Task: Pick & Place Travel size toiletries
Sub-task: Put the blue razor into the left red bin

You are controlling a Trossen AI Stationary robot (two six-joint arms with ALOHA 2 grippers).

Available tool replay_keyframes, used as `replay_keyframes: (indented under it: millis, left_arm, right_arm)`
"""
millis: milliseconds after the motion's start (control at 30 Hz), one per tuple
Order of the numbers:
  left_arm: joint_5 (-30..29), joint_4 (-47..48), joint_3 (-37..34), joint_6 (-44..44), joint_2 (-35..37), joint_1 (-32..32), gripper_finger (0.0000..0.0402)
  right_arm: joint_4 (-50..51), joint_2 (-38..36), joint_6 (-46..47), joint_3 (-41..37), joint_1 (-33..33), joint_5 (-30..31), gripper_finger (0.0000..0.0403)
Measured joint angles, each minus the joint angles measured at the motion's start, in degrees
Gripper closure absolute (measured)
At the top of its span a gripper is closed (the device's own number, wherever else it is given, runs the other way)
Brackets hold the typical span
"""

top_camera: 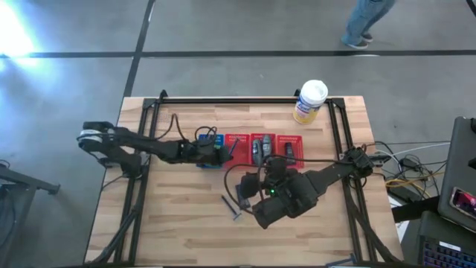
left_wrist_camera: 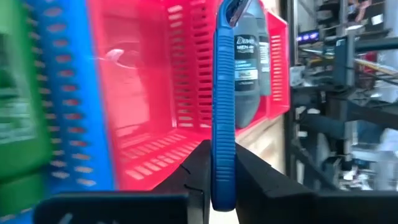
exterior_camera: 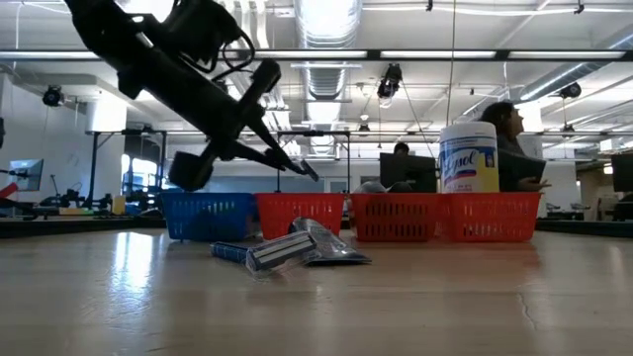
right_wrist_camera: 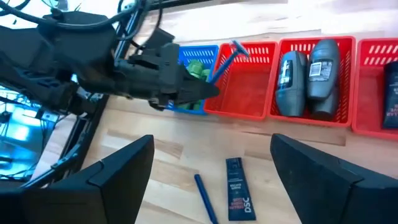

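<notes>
The left gripper [right_wrist_camera: 208, 89], clamped on a blue razor [left_wrist_camera: 224, 112] above the first red basket [right_wrist_camera: 249, 93], should have lowered before releasing, while the right gripper [right_wrist_camera: 211, 174], spread wide, hovered over 2 items [right_wrist_camera: 235, 196] on the table.

The table [top_camera: 186, 223] is pale wood with visible grain; the red basket [right_wrist_camera: 249, 93] is glossy plastic mesh; the grey bottles [right_wrist_camera: 311, 74] look smooth plastic.

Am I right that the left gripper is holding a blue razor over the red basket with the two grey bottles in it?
Not quite. The left gripper does hold the blue razor, but over the empty red basket; the right wrist view shows the two grey bottles in the next basket along.
</notes>
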State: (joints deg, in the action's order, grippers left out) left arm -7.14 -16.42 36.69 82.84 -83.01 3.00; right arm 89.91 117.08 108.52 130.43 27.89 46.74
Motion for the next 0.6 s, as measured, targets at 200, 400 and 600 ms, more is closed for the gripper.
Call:
replay_keyframes:
  millis: [200, 400, 600]
  left_arm:
    - [0.0, -1.6, 2.9, 1.1, -4.8, 0.1, 0.0354]
    - [0.0, -1.3, 5.5, 1.0, -8.3, 0.3, 0.0354]
    - [-0.3, 2.8, 7.0, 1.0, -7.8, 0.3, 0.0353]
  right_arm:
    - [0.0, 0.0, -0.7, 0.0, 0.0, 0.0, 0.0076]
    - [0.1, 0.0, -1.9, 0.0, 0.0, 0.0, 0.0053]
    - [0.1, 0.0, -3.7, 0.0, 0.0, 0.0, 0.0040]
